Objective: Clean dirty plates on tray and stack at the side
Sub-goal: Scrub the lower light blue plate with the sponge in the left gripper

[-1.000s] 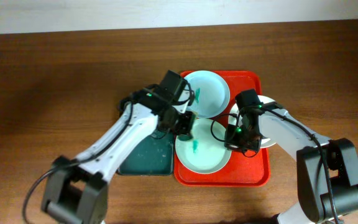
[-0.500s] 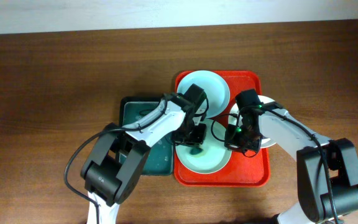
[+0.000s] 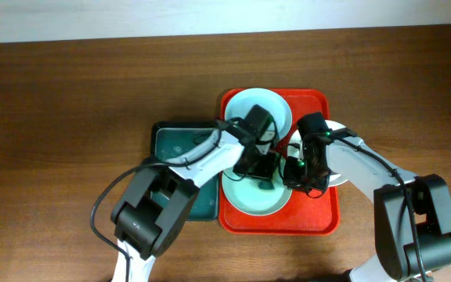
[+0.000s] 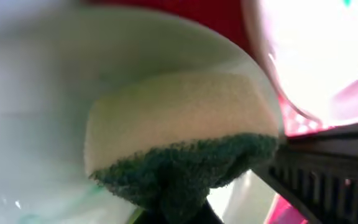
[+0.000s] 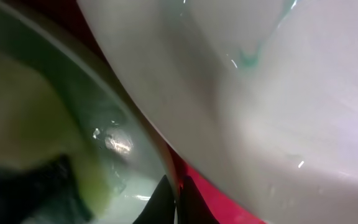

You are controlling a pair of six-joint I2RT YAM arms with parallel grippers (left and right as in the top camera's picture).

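- Your left fingers (image 3: 259, 168) clench a sponge (image 4: 179, 124), pale soft foam over a coarse dark green scourer, pressed into the glossy round near plate (image 3: 245, 200) on the red plastic tray (image 3: 319, 217).
- Your right fingers (image 5: 171, 194) seem pinched on that plate's thin rim; the view is blurred.
- Since a second ago, the sponge has swept rightward across the plate.

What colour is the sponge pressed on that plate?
The sponge is pale cream-yellow with a dark green scouring side, clearest in the left wrist view.
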